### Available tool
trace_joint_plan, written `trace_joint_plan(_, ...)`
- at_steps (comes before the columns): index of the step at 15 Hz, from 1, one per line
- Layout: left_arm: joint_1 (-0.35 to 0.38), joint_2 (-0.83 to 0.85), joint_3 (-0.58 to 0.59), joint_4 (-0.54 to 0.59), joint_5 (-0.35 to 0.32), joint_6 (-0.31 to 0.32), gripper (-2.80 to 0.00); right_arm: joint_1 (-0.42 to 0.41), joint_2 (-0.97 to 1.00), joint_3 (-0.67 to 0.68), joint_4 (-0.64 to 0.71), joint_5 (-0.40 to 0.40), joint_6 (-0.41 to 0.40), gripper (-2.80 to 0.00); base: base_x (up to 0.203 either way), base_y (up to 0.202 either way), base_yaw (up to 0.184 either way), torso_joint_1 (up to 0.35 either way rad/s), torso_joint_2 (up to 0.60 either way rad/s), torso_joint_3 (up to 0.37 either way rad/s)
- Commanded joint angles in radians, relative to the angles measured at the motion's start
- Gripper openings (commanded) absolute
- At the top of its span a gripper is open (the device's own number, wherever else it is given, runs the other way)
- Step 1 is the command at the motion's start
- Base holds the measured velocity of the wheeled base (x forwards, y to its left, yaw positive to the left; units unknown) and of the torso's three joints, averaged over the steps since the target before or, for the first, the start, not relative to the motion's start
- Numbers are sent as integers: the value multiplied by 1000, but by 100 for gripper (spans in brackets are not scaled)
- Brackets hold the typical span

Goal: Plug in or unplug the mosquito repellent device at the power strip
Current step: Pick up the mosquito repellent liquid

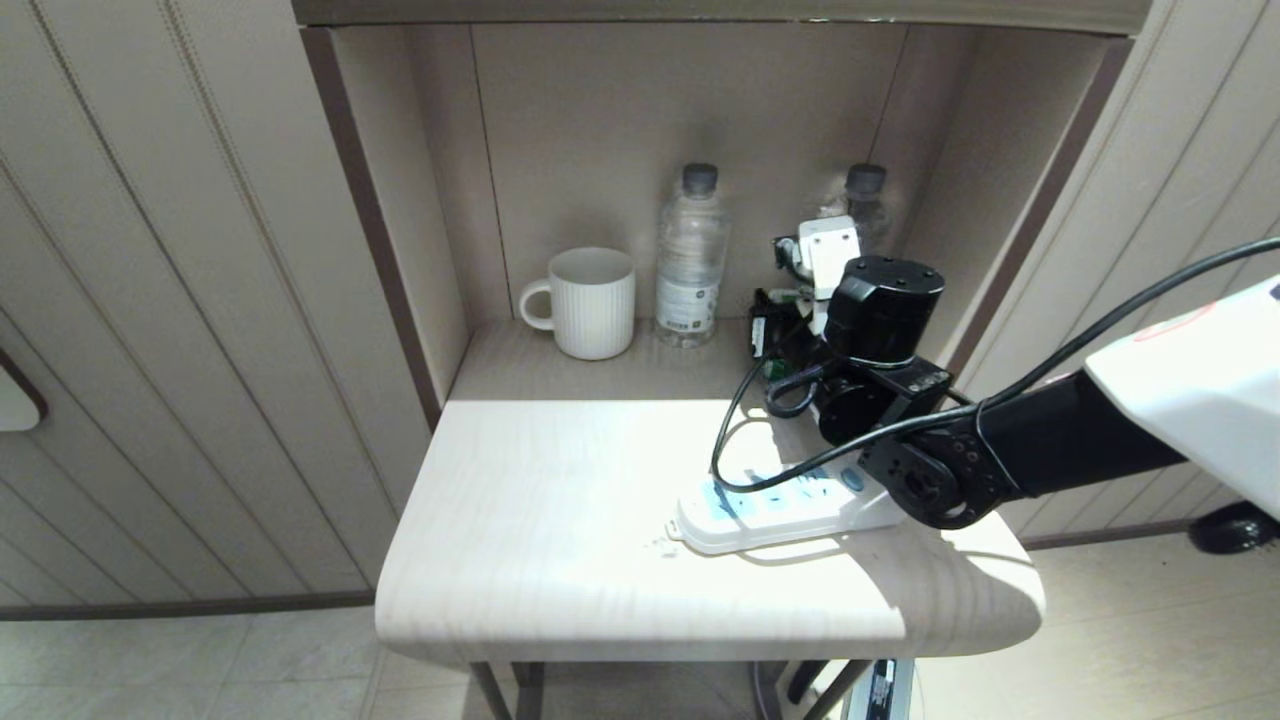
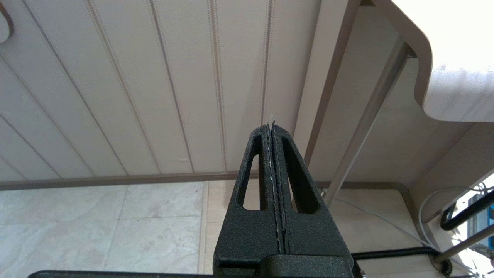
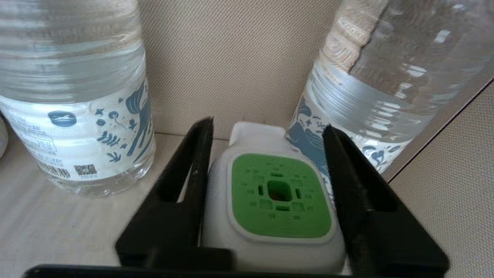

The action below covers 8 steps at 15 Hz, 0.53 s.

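Observation:
The mosquito repellent device (image 3: 278, 200), white with a green face, stands on the alcove shelf between two water bottles, apart from the power strip. My right gripper (image 3: 268, 124) has a black finger against each side of its white head and is shut on it. In the head view the right arm's wrist (image 1: 880, 320) reaches into the alcove and hides the device. The power strip (image 1: 790, 510), white with light-blue sockets, lies flat near the table's right front, with no plug showing in its visible sockets. My left gripper (image 2: 270, 125) hangs shut and empty, low beside the table.
A water bottle (image 3: 77, 96) and another (image 3: 386, 85) stand close on either side of the device. A white ribbed mug (image 1: 590, 300) sits at the alcove's left. The alcove walls (image 1: 960, 200) close in the right arm. A black cable (image 1: 740, 440) loops over the strip.

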Motion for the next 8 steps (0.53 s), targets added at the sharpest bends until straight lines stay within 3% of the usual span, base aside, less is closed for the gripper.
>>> trace_joint_plan(1,0,1,0,0,0,0,-280,-2,6,-1,-11,-2,-3,-280,0,0,0,0,0,0)
trace_joint_plan(8,0,1,0,0,0,0,-280,-3,-54,-3,-10,-8,-6,-280,0,0,0,0,0,0)
